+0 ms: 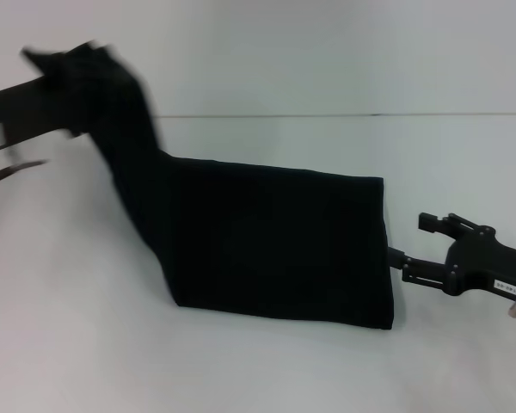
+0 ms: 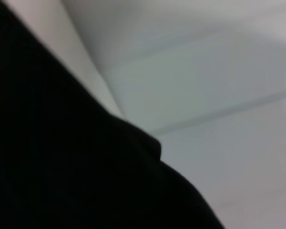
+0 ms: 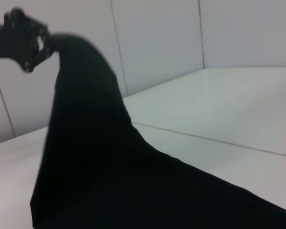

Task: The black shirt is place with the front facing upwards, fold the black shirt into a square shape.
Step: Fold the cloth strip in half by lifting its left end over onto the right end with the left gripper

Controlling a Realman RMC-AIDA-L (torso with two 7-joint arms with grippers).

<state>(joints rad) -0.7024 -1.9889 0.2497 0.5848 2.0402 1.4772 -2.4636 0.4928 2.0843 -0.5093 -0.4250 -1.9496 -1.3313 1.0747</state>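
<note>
The black shirt (image 1: 275, 241) lies as a folded band on the white table (image 1: 241, 370). Its left end is lifted high into the air. My left gripper (image 1: 64, 73) is shut on that raised end at the upper left. The right wrist view shows the left gripper (image 3: 40, 43) with the shirt (image 3: 109, 181) hanging from it in a steep slope. The shirt's cloth (image 2: 62, 167) fills the near part of the left wrist view. My right gripper (image 1: 397, 258) is low on the table at the shirt's right edge. The white letters and the neck label are hidden.
A seam line (image 1: 344, 114) runs across the table behind the shirt. Bare white table (image 1: 86, 344) lies in front of the shirt and to its left. Light wall panels (image 3: 157, 38) stand beyond the table.
</note>
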